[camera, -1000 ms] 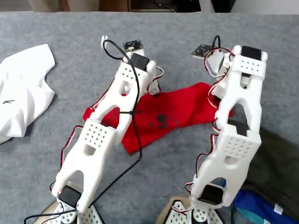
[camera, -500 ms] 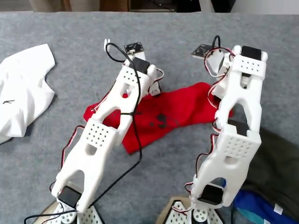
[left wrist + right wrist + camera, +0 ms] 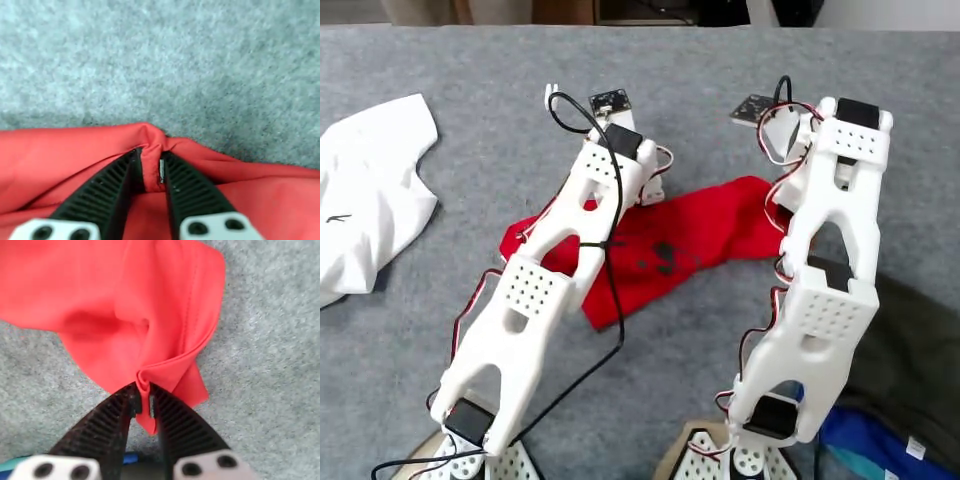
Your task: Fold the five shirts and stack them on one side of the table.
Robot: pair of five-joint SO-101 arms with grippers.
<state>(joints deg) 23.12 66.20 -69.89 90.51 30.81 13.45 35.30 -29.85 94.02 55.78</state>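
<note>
The left end effector was clamped on a small raised pleat at the edge of the crumpled red cotton shirt, its black ribbed jaws nearly together with cloth between them. The right end effector pinched a folded corner of the same shirt in like manner, its jaws closed on a narrow ridge of fabric. In the high view the shirt lay in the middle of the frame, stretched between the two white arms on the grey felt-covered table, with one side bunched under the left arm. A white shirt lay unfolded at the left edge of the frame, and a dark green garment and a blue garment sat at the lower right. The step in hand looked to be drawing the red shirt flat before folding it. Both grips seemed shallow, so the lift should be low and even, with both arms pulling apart together, lest a pleat slip out
</note>
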